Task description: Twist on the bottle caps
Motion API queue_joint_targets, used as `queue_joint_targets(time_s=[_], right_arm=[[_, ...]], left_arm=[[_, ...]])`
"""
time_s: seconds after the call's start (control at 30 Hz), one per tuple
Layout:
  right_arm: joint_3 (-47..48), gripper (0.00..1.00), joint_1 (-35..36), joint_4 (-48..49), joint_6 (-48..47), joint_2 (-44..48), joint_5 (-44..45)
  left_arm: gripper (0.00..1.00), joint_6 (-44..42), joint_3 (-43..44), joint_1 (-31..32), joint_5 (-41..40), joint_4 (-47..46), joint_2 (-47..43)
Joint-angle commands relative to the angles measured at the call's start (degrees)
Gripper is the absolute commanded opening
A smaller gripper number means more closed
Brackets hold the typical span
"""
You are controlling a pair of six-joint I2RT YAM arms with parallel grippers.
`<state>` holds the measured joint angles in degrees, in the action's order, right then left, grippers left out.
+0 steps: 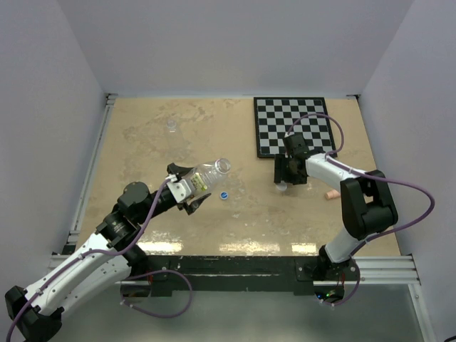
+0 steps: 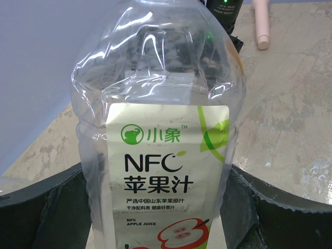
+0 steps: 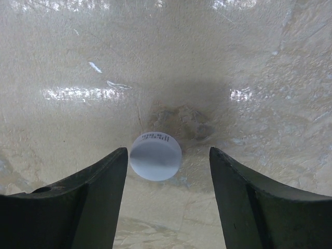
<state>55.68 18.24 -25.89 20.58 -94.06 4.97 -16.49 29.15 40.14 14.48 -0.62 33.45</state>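
My left gripper [image 1: 192, 189] is shut on the taller clear bottle [image 1: 206, 175]. It holds the bottle off the table, tilted, with the open mouth pointing up and to the right. In the left wrist view the labelled bottle [image 2: 161, 104] fills the space between the fingers [image 2: 46, 207]. The blue cap [image 1: 224, 194] lies on the table just right of that gripper. My right gripper [image 1: 285, 184] points down, open, around the white cap [image 3: 155, 156], which lies flat on the table close to the left finger [image 3: 98, 192]. The short plain bottle [image 1: 172, 127] stands at the back left.
A black-and-white chessboard [image 1: 296, 125] lies at the back right, just behind my right gripper. A pinkish stick [image 1: 330, 193] lies on the table right of the right gripper and also shows in the left wrist view [image 2: 262, 23]. White walls enclose the table.
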Motion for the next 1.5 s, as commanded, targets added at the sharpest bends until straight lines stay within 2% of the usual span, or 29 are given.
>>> queue_joint_targets(time_s=[0.0,0.5,1.07,1.3,1.47], right_arm=[[0.7,0.67,-0.2,0.4,-0.9,0.1,0.3],[1.6,0.66,2.9,-0.3,-1.7,-2.5,-0.1],[2.1,0.54,4.0,-1.4,-1.4,-2.3,1.4],[2.1,0.46,4.2,-1.7,-1.4,-1.9,1.9],[2.7,0.33,4.4,-2.4,-1.5,-0.8,2.2]], left_arm=[[0.00,-1.4,0.3,-0.2,-0.4,-3.1,-0.4],[0.00,-1.6,0.4,-0.2,-0.1,-2.7,-0.4],[0.00,-1.8,0.5,-0.2,0.5,-2.5,-0.1],[0.00,-1.7,0.5,-0.2,0.8,-2.4,-0.1],[0.00,-1.9,0.3,-0.2,0.0,-2.4,-0.1]])
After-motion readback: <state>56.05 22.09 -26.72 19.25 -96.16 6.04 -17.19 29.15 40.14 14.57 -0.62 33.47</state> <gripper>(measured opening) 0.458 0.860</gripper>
